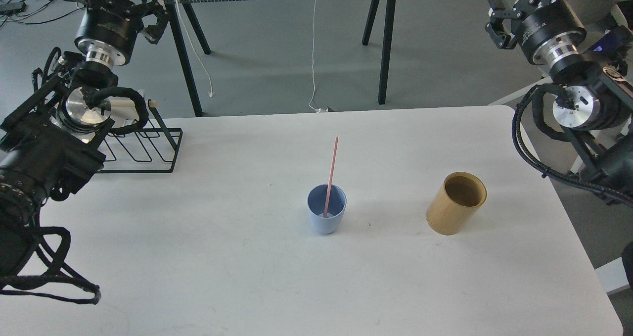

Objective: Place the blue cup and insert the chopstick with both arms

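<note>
The blue cup (326, 216) stands upright near the middle of the white table (207, 257). The pink chopstick (332, 165) stands in it, its lower end on the cup's floor, and leans back and a little right over the rim. My left gripper (129, 2) is raised at the far top left, well away from the cup, its fingers spread and empty. My right gripper (517, 2) is raised at the top right, beyond the table's edge, fingers spread and empty, partly cut off by the frame's top.
A tan bamboo-coloured cylinder holder (456, 203) stands to the right of the cup. A black wire rack (143, 145) sits at the table's back left beside my left arm. Another table's black legs (385, 44) stand behind, and an office chair is at the far right.
</note>
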